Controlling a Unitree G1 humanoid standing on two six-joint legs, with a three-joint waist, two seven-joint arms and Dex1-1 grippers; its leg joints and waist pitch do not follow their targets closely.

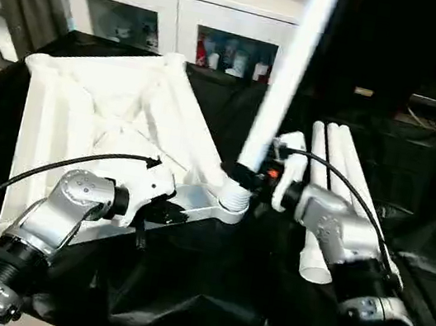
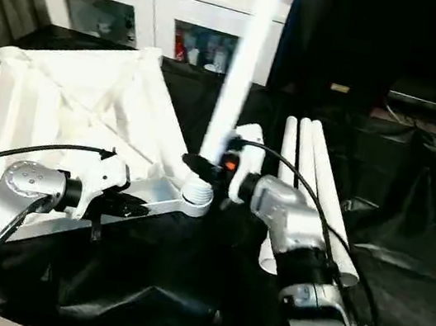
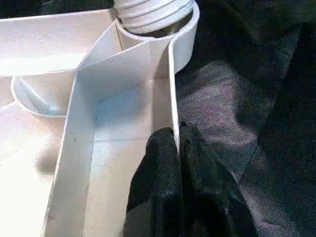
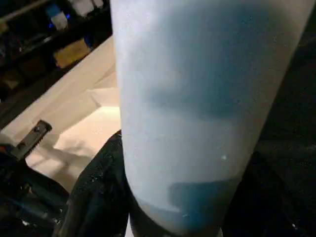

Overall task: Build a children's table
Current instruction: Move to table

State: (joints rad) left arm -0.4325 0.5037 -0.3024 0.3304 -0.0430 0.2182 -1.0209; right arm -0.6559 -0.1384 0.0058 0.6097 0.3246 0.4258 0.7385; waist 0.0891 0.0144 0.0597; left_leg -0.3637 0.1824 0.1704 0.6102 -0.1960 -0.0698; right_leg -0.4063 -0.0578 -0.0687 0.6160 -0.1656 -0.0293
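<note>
Left eye view has the white tabletop (image 1: pixel 100 118) lying upside down on black cloth (image 1: pixel 201 311) across the left and centre of the frame, its ribbed underside and raised rim facing up. At its near corner, in the middle of the frame, a round socket (image 1: pixel 232 207) takes the ribbed end of a white leg (image 1: pixel 286 82), which rises tilted toward the top edge. Three more white legs (image 1: pixel 332 190) lie side by side on the cloth at centre right. A white glass-door cabinet (image 1: pixel 192 16) stands along the top.

Left gripper (image 3: pixel 177 148) has its black fingers pinched tight on the thin rim wall of the tabletop, just beside the socket. Right gripper (image 1: pixel 245 176) is clamped around the standing leg just above the socket, its jaws held about half open by the leg's width.
</note>
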